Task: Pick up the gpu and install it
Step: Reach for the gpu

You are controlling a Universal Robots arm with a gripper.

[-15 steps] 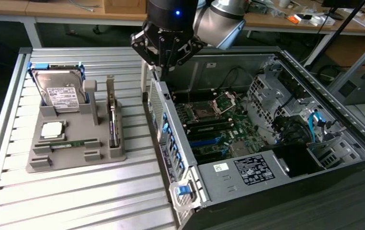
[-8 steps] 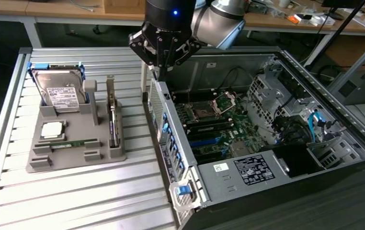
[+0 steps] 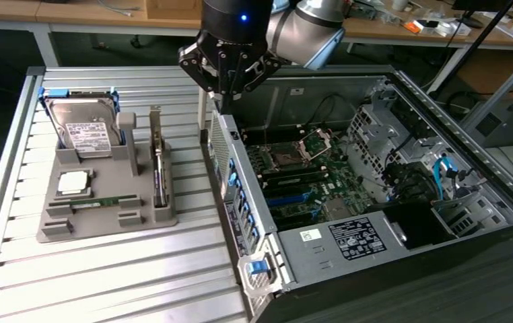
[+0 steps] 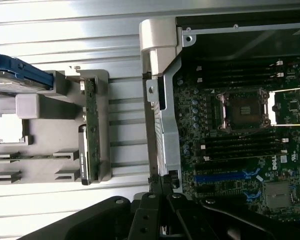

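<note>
Gripper [image 3: 223, 93] clenched on nothing, poised above the near wall of the open case [image 3: 231, 158].
With its fingers pinched together, the arm pointed straight down between case and grey tray [image 3: 104, 225]. Farther off, the gpu [image 3: 157, 165] stood edge-on in that tray, untouched. I judged a drop from there could strike the wall's rim, and shut fingers could never straddle so thin a card.

The arm [image 3: 315, 27] above the gripper [image 3: 223, 102] is cut off by the picture's edge. The gpu [image 3: 157, 165], below the gripper and to one side in the grey holder [image 3: 104, 225], stands edge-on, so its flat faces are hidden. In the wrist view the hard drive [image 4: 17, 77] and the motherboard [image 4: 240, 145] run out of the picture. The label [image 3: 357, 237] on the power supply [image 3: 324, 259], far from the gripper, is too small to read.
</note>
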